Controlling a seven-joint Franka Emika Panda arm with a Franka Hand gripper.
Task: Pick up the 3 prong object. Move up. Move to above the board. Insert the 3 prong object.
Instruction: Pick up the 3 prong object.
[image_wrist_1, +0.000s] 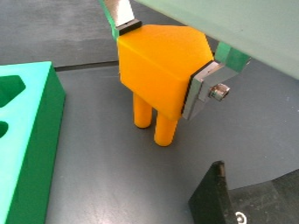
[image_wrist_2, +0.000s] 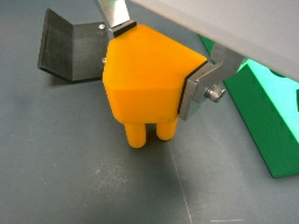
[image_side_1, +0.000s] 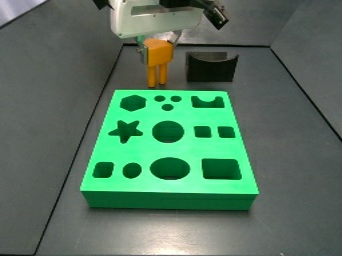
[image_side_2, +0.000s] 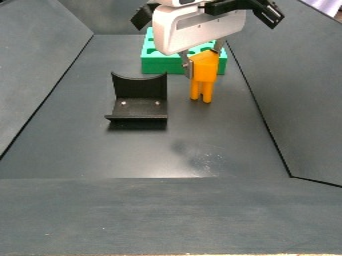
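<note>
Now the 3 prong object (image_wrist_1: 162, 68) sits clamped in the tool (image_wrist_2: 158, 54), silver fingers (image_wrist_1: 201, 91) pressed flat against its sides in both wrist views, so the tool is closed firmly on the piece. Its legs point straight down, and whether their tips touch the dark surface (image_side_2: 201, 150) or hang just clear of it I cannot tell; in a side view they look very close to it. The piece stands upright, no tilt to speak of.

Take the board (image_side_1: 168, 145) as the landmark: the piece is just beyond its far short edge, off the slab, close beside it but not over it. In a wrist view the board's green corner (image_wrist_1: 30, 131) lies just beside the legs. The dark fixture (image_side_1: 210, 66) stands past that same edge too, near the piece but apart from it.

My read: the pick is made and the lift is the step in hand. Next calls for a clean rise until the legs clear the board's top, then a carry over to the three small dots (image_side_1: 168, 100) near the board's far edge, legs lined up before lowering.
</note>
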